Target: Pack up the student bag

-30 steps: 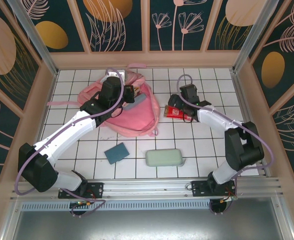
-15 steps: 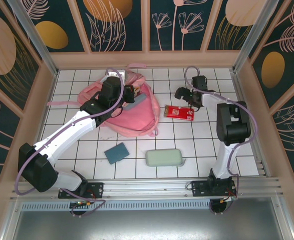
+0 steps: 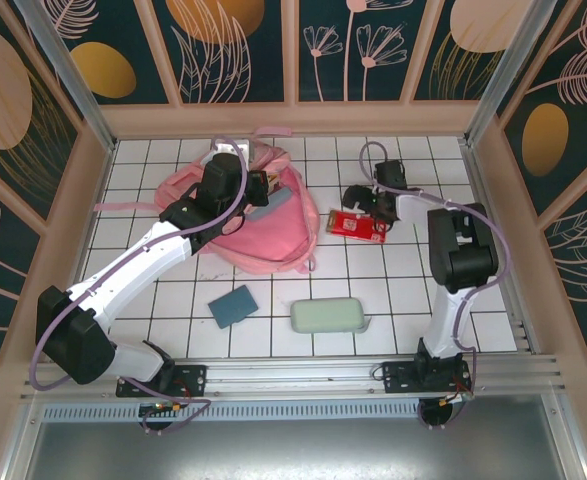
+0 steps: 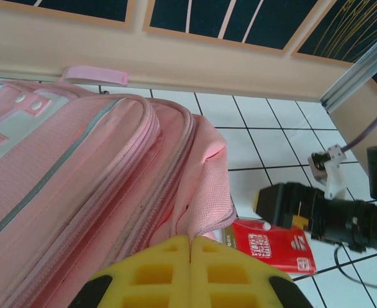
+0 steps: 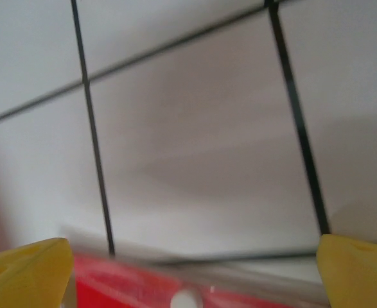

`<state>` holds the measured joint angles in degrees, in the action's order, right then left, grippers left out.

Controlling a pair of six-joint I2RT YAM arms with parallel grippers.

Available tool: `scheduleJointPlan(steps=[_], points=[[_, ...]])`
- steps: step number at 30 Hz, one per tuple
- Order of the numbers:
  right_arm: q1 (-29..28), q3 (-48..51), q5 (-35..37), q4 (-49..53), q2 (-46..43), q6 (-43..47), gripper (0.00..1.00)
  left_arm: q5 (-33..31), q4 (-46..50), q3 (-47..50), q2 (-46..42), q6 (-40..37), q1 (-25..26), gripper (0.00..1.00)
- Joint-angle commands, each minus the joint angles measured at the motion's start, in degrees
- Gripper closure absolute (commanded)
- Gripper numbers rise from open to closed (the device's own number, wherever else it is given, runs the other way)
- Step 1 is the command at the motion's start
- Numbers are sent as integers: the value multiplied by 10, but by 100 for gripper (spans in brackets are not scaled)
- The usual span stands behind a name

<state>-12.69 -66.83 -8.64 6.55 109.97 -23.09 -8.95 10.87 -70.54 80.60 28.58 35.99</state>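
The student bag (image 3: 273, 235) is a large soft pink backpack lying flat at the table's back left. Its zipped seams and a folded flap edge show close up in the left wrist view (image 4: 79, 167). My left gripper (image 3: 258, 187) is held high above the table and is shut, with the pink flap edge pinched between its yellow fingers (image 4: 191, 247). A red packet (image 3: 358, 226) lies on the tiles just right of the bag (image 4: 275, 242). My right gripper (image 3: 365, 203) hovers low over the packet's far edge, open wide (image 5: 191, 266), with the packet (image 5: 130, 289) blurred below.
A dark blue pouch (image 3: 234, 305) and a pale green case (image 3: 328, 316) lie on the white tiles in front of the bag. A pink strap (image 3: 123, 205) trails left of the bag. Wooden walls (image 3: 293, 118) fence the table.
The right arm pulled back from the red packet toward the far wall, then came down over it again, jaws wide. The left gripper stayed shut on the bag.
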Motion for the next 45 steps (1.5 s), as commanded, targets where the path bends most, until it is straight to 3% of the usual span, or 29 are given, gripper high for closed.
scheduleJointPlan(steps=[1,7,11,16,22,32,37,45], points=[[-23,51,-15,18,-60,-31,3,3,-50,-4,-12,-8,-3,100],[-67,114,-14,30,-122,-53,4,1,-49,-3,-10,-8,-3,100],[-82,147,-55,21,-139,-62,6,2,-49,-2,-11,-7,-3,100],[-82,150,17,33,-149,-40,12,2,-50,0,-11,-6,-3,100],[-82,144,22,37,-122,-20,25,-2,-49,0,-12,-6,-3,100],[-73,168,25,37,-196,-15,27,2,-49,0,-11,-7,-3,100],[-55,176,29,43,-184,-6,29,-1,-50,1,-13,-7,-3,100],[-75,196,36,34,-149,-9,36,0,-50,1,-13,-7,-3,100]])
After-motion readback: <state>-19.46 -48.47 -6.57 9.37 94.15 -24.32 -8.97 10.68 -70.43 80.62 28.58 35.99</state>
